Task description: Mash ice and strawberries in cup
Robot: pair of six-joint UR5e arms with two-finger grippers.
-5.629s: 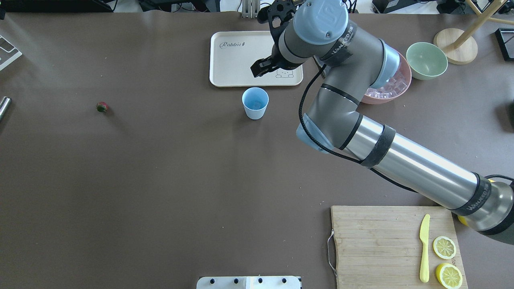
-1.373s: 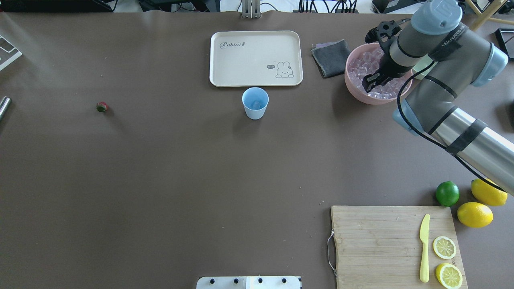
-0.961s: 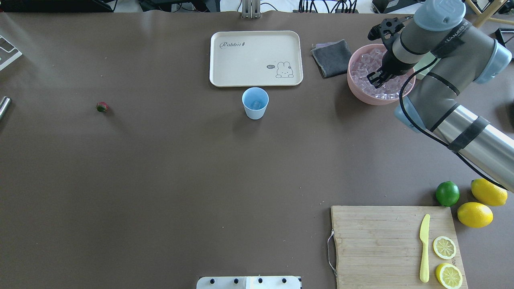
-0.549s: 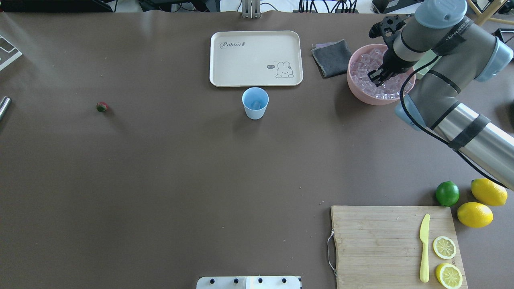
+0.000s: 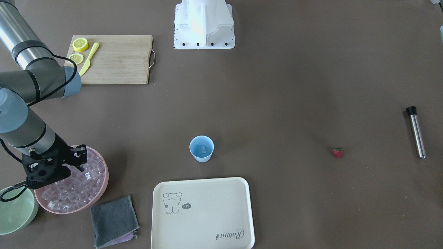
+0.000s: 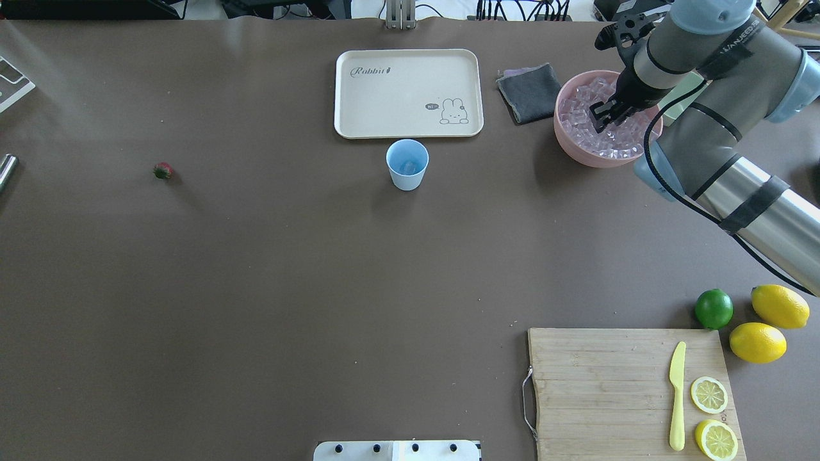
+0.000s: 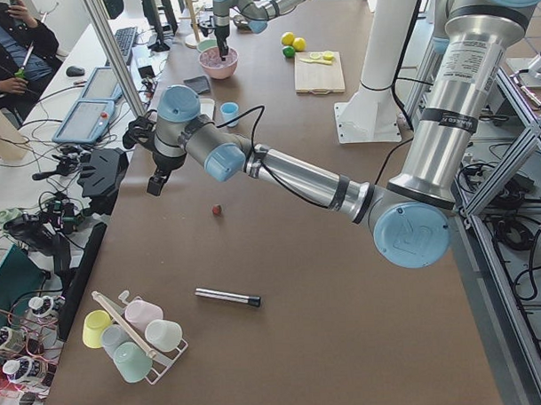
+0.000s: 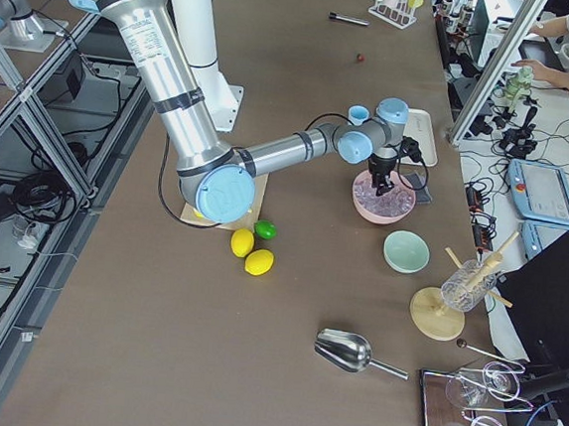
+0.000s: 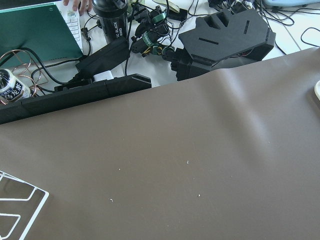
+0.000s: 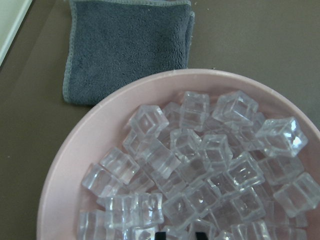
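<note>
The light-blue cup point(image 6: 407, 164) stands upright mid-table just in front of the tray, with one ice cube point(image 6: 408, 168) in it; it also shows in the front view point(image 5: 201, 148). More ice point(image 10: 200, 150) fills the pink bowl point(image 6: 564, 144). My right gripper point(image 6: 602, 115) hangs over the ice in that bowl, its fingertips point(image 10: 160, 235) a little apart and holding nothing. The strawberry point(image 6: 163, 170) lies alone far to the left. My left gripper point(image 7: 154, 184) shows only in the left side view, past the table's far edge; it is empty, but I cannot tell whether it is open.
A cream tray point(image 6: 384, 96) sits behind the cup, with a grey cloth point(image 6: 528, 93) beside the pink bowl. A green bowl point(image 5: 14, 211) stands next to the pink one. A metal muddler point(image 5: 416, 133) lies beyond the strawberry. The cutting board point(image 6: 615, 384), a lime point(image 6: 713, 308) and lemons are at the near right.
The right arm went from above the cup to the pink bowl, leaving an ice cube in the cup. Over the last second its gripper shifted toward the bowl's far side.
</note>
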